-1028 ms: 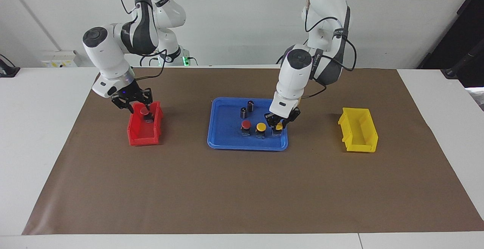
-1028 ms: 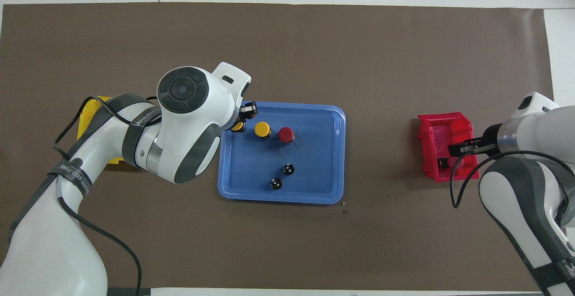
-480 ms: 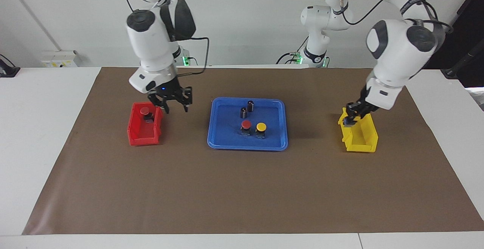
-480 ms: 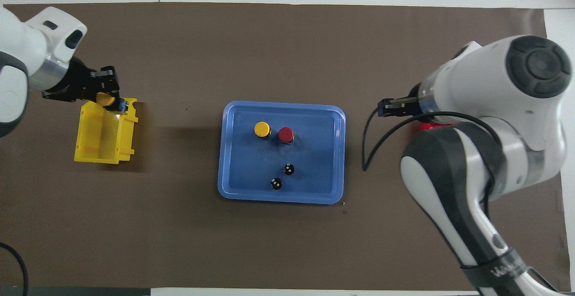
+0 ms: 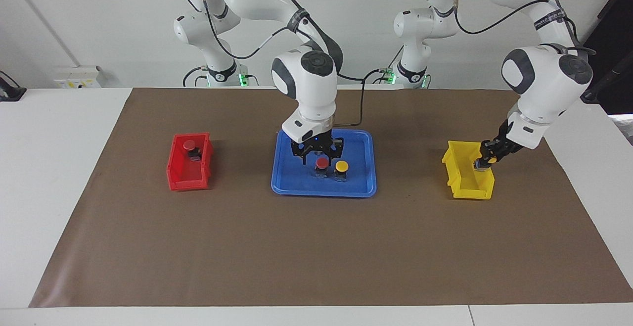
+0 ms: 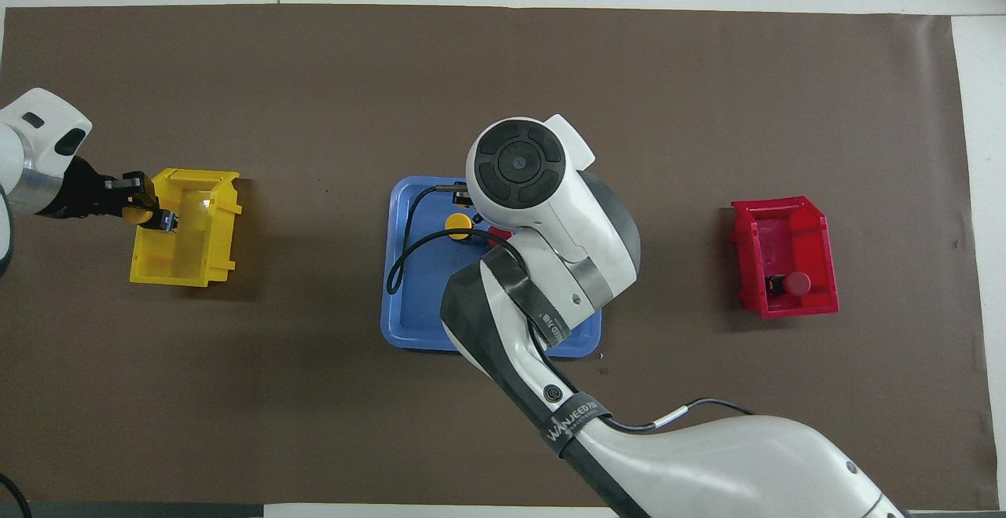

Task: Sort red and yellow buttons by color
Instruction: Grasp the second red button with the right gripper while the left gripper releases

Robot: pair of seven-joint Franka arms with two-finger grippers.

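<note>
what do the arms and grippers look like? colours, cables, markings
Both arms are glossy white with dark grey joint sections and round dark caps on the wrist joints. Black cables loop along the links, held by black straps with white lettering. The left gripper and the right gripper are black, each with two thin fingers.

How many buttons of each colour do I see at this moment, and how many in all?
Red buttons: 2 (bin red button in the red bin; tray red button on the blue tray, under the right gripper)
Yellow buttons: 2 (tray yellow button; held yellow button in the left gripper)
Total: 4
</note>
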